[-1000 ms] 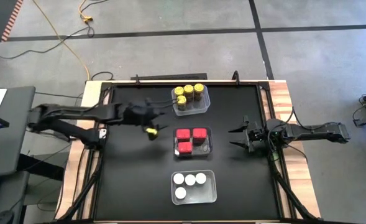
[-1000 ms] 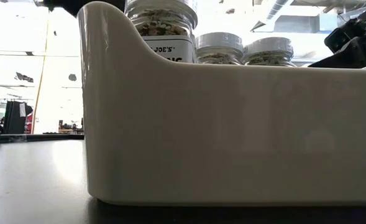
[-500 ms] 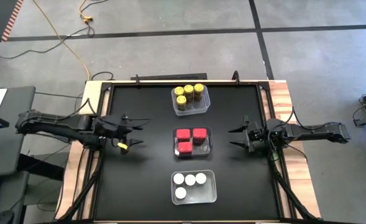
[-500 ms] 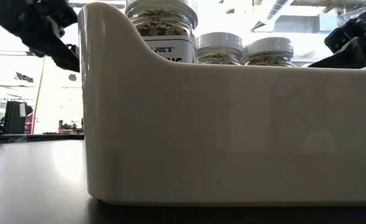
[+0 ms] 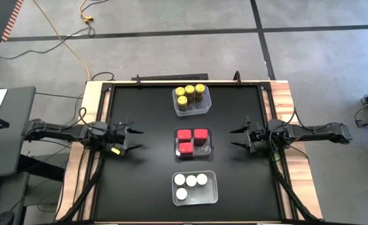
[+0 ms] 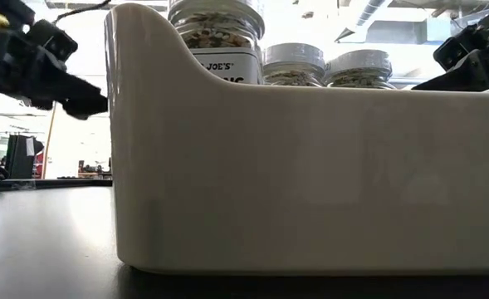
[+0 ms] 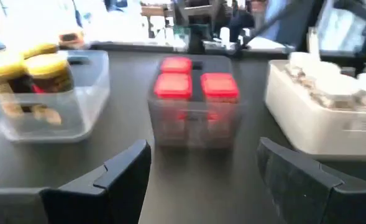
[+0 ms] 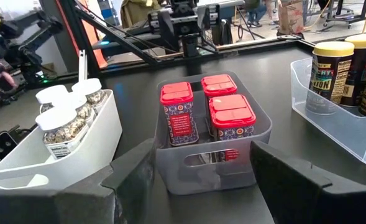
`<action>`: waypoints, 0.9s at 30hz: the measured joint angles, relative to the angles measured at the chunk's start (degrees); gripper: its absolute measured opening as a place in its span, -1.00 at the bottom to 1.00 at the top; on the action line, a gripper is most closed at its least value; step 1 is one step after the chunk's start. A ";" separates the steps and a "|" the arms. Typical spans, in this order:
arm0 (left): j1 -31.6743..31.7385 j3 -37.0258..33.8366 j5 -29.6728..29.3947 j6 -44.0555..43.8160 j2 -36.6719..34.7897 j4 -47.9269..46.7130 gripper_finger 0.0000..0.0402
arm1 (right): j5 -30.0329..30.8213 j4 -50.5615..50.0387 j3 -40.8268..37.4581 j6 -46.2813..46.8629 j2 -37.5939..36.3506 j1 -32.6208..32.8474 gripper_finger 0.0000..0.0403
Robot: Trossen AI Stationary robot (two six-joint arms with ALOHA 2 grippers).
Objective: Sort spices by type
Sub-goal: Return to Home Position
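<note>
At table's left edge: left gripper (image 5: 134,139) low over black top (image 5: 140,181), fingers spread wide, nothing held.
Opp. edge: right gripper (image 5: 232,139) parked, likewise wide open, empty.
Yellow-capped jars (image 5: 190,95): 4, in clear tub (image 5: 203,107), one end of centre row betw. the arms.
Red tins (image 5: 192,139): 3, in mid bin (image 5: 210,145).
White-capped jars (image 5: 190,184): 4, in white bin (image 5: 212,194), other end.
Orientation: all upright, caps up, long axes vertical; none tipped.
Step (my read): homing. Draw L arm back level & slow, fingers well off the bins, finish mirroring R arm's pose.
</note>
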 joint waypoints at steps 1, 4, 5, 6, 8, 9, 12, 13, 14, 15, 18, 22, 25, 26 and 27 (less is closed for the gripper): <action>0.02 -0.89 -0.95 -0.40 -1.69 0.66 0.39 | 0.00 0.01 0.00 0.00 0.00 0.00 0.42; 0.09 -3.36 -1.87 1.23 -6.38 2.28 0.39 | 0.00 0.01 0.00 0.00 -0.01 0.00 0.42; 0.11 -3.34 -1.52 3.52 -7.43 3.19 0.39 | -0.01 0.01 0.00 0.00 -0.01 0.00 0.42; 0.11 -3.38 -1.08 5.84 -8.17 3.95 0.39 | -0.01 0.01 0.00 0.00 -0.01 0.02 0.42; 0.13 -3.40 -1.15 8.41 -10.43 3.68 0.39 | -0.01 0.01 0.00 0.00 0.01 0.00 0.42; 0.15 -3.44 -1.71 8.64 -11.57 2.98 0.39 | -0.01 0.01 0.00 0.00 0.00 0.01 0.42; 0.20 -3.44 -0.98 8.60 -12.40 2.27 0.39 | -0.01 0.01 0.00 -0.01 0.00 0.00 0.42; 0.20 -3.45 -0.32 8.58 -12.34 2.10 0.39 | 0.01 0.01 0.00 0.00 -0.01 0.01 0.42; 0.20 -3.48 0.39 8.55 -12.31 1.98 0.39 | -0.01 0.01 0.00 -0.02 0.01 0.00 0.42; 0.20 -3.48 1.05 8.55 -12.13 1.93 0.39 | 0.01 0.01 0.00 0.00 0.01 0.00 0.42; 0.20 -3.51 1.41 8.04 -11.43 1.74 0.39 | -0.01 0.01 0.00 0.00 0.01 0.02 0.42; 0.20 -3.55 1.41 4.84 -11.37 1.74 0.39 | -0.01 0.01 0.00 0.00 0.01 0.00 0.42; 0.20 -3.57 1.41 2.86 -11.41 1.76 0.39 | -0.01 0.01 0.00 0.00 0.01 0.00 0.42; 0.20 -3.57 1.41 2.47 -11.37 1.76 0.39 | -0.01 0.01 0.00 0.00 -0.01 0.01 0.42; 0.20 -3.57 1.41 2.31 -11.37 1.75 0.39 | 0.00 0.01 0.00 0.00 -0.01 0.00 0.42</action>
